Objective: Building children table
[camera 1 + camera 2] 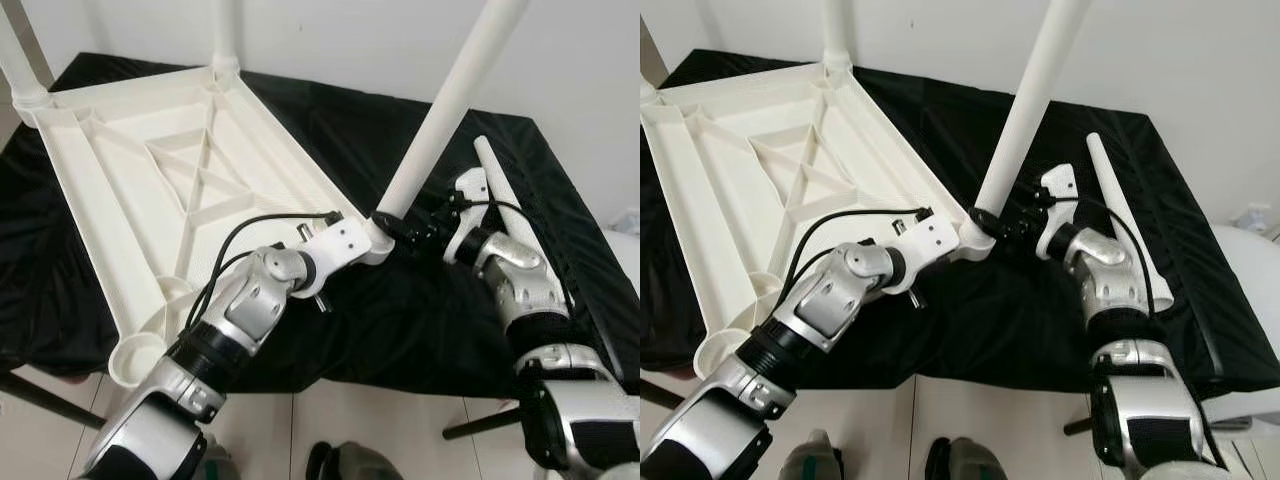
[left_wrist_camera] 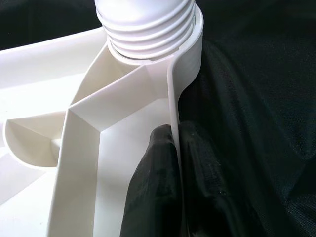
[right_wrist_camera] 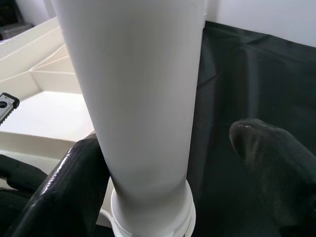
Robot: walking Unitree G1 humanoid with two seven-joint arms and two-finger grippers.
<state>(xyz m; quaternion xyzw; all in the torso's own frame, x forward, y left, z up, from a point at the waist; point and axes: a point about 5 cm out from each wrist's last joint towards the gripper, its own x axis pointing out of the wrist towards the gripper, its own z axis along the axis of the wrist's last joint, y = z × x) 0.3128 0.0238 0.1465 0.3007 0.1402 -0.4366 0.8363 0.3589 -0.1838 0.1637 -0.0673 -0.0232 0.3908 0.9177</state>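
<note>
I'm mid-way through fitting a leg (image 1: 450,110) into the near corner socket of the upturned white tabletop (image 1: 130,200). My left gripper (image 2: 175,148) pinches the tabletop's rim just beside that socket. My right gripper (image 3: 168,163) straddles the leg's base, fingers spread, one pad touching, I think. Next I need a firm squeeze and twist. A spare leg (image 1: 505,195) lies on the black cloth (image 1: 400,330), white wall behind.

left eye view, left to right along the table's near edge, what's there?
Empty corner socket → left arm → left gripper on tabletop rim → leg in socket → right gripper → loose leg
</note>
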